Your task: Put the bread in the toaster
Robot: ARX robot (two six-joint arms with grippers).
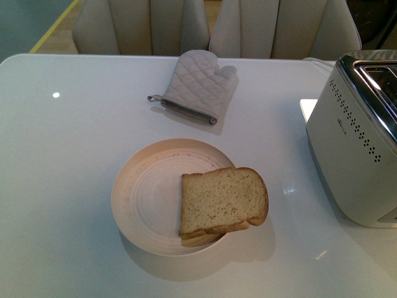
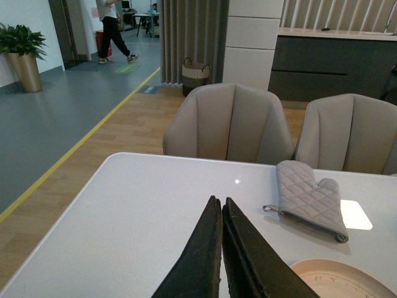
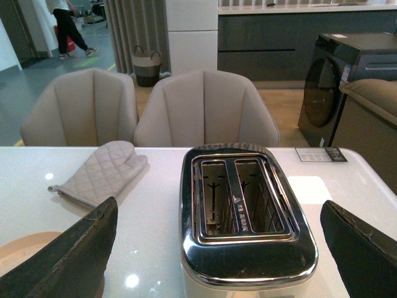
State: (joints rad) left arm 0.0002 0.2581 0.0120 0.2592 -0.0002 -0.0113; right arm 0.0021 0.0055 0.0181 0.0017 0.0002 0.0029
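Pale glossy worktop (image 1: 62, 186) backed by two beige padded chairs (image 1: 142, 25) fills the front view. The left end effector (image 2: 221, 200) has its dark fingers pressed together on nothing and hangs over the worktop near the round cream plate (image 1: 133, 186). The right end effector (image 3: 218, 205) has its fingers spread wide, empty, and looks down on the chrome slots of the boxy silver-white toaster (image 3: 245, 248).

The thick tan slice of bread (image 1: 223, 200) lies flat on the plate, with its rounded crust end overhanging the rim on the toaster side. It is probably light, soft and easily crushed. That overhanging crust looks the best place for a gentle pinch. A quilted grey oven mitt (image 1: 195, 84) lies further back.
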